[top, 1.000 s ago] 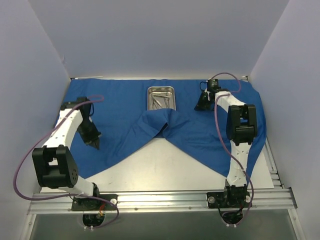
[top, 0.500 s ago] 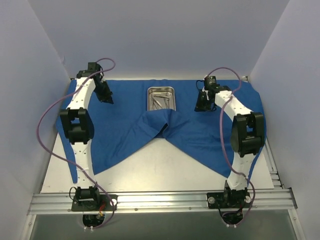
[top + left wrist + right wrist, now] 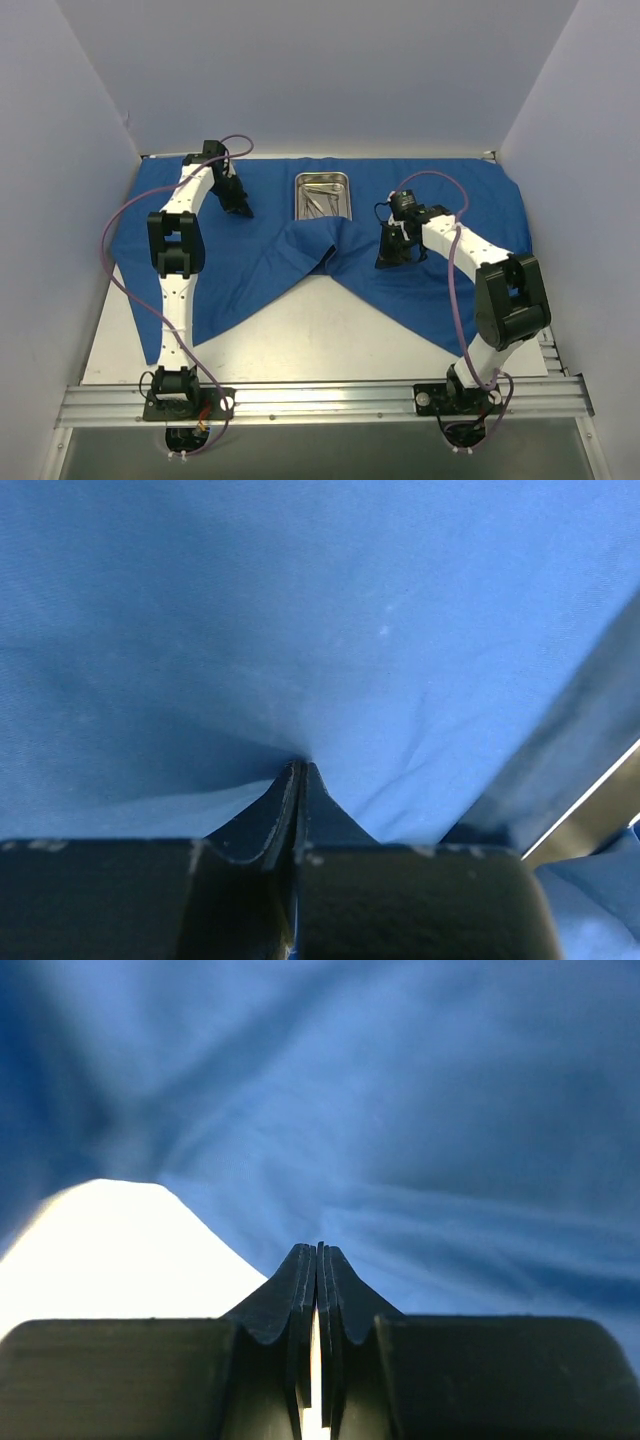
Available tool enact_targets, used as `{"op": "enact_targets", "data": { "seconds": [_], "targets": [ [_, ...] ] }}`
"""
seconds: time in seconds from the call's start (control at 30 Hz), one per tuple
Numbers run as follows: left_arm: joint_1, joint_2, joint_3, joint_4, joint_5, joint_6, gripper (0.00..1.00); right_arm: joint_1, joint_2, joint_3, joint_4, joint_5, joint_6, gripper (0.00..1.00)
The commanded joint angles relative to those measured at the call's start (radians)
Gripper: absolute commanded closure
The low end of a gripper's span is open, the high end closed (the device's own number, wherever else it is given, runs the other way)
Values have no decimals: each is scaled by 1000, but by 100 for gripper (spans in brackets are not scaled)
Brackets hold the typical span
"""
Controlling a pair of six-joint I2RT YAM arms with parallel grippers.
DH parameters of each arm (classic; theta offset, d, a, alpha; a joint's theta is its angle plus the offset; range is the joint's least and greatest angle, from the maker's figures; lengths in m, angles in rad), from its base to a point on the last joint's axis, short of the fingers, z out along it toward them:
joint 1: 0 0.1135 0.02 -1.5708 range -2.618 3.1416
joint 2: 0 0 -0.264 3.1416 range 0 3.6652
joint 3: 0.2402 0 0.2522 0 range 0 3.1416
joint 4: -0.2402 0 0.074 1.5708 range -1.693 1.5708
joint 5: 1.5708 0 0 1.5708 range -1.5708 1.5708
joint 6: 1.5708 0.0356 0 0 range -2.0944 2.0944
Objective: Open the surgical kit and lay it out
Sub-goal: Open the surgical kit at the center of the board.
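Evidently the left fingers point(image 3: 268, 818) are pressed flat together with no gap between them. Their tips are set against the blue cloth wrap point(image 3: 330, 610), which is drawn into small creases running to the tips; whether a pinch of fabric is caught there cannot be told. The right fingers point(image 3: 292, 1285) are likewise closed, with only a hairline slit left low between them, and nothing is seen held. The cloth lies just beyond their tips, with bare white bench point(image 3: 100, 1230) to the left, and contact cannot be confirmed.

From above, the left fingers are found on the far left part of the cloth, just left of the steel tray point(image 3: 353, 190). The right fingers are found over the cloth to the right of the tray and nearer than it. The tray is uncovered at the far middle of the bench, and the silver instruments point(image 3: 318, 203) are seen lying inside it. The wrap is spread to left and right, but a flap point(image 3: 308, 245) is bunched against the tray's near end.

The step in hand is judged to be the spreading of the wrap, with the opening largely done. Next, the flap would have to be gripped and drawn toward the near edge so that the cloth is flattened; for that, the fingers must first be opened. The instruments are not yet laid out.
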State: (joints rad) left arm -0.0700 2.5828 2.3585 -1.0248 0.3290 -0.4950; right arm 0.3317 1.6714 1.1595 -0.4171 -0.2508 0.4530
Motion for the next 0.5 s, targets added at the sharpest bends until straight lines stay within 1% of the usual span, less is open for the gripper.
{"op": "enact_targets", "data": {
  "seconds": [0.0,0.13,0.3,0.37,0.4,0.47],
  "targets": [
    [-2,7,10,22,24,-14,98,36,-30,-61,30,27,59,100],
    [9,10,4,6,15,-14,98,82,2,-141,102,76,105,100],
    [16,28,8,-4,13,-23,98,147,70,-254,156,189,179,100],
    [19,45,24,-27,8,-36,98,173,91,-280,124,206,208,100],
    [19,48,24,-27,11,-39,98,212,90,-294,103,217,239,100],
    [21,45,16,-32,8,-39,98,259,61,-303,19,281,265,100]
  ]
}}
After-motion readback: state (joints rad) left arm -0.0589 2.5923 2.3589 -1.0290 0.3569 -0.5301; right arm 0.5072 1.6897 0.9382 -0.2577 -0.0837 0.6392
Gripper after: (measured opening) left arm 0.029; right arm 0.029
